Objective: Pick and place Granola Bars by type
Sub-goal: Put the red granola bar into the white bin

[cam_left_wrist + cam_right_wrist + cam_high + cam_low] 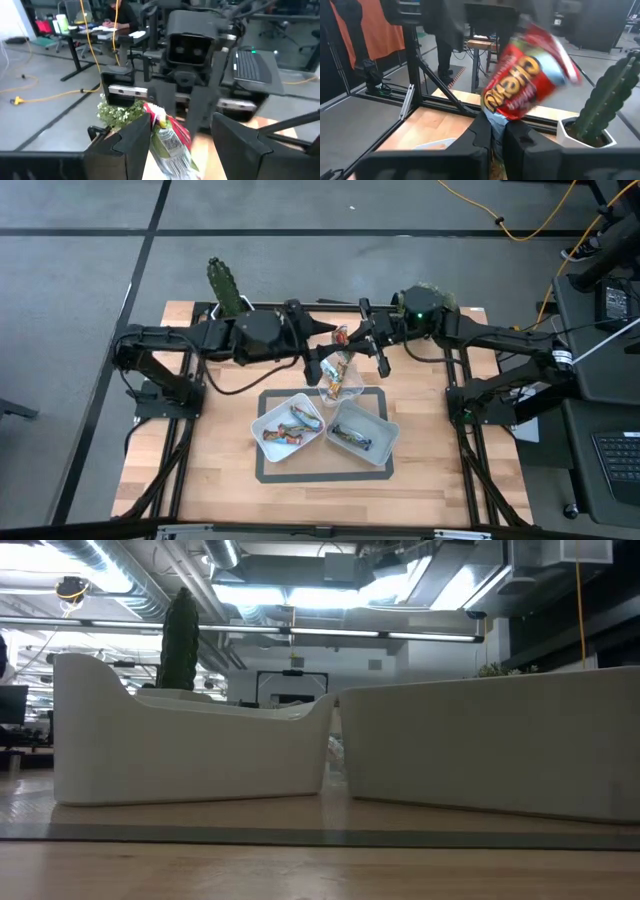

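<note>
High view: left gripper and right gripper meet above the white tub, far side of it; bars lie inside the tub, more in the grey tub beside it.
Left wrist: fingers apart, green-wrapped bar between them, contact unclear.
Right wrist: fingers clamped on a red-orange bar.

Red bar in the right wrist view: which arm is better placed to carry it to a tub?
Right. The right gripper is shut on the red bar, just behind the tubs. The left gripper is open, fingers either side of a green packet.
</note>
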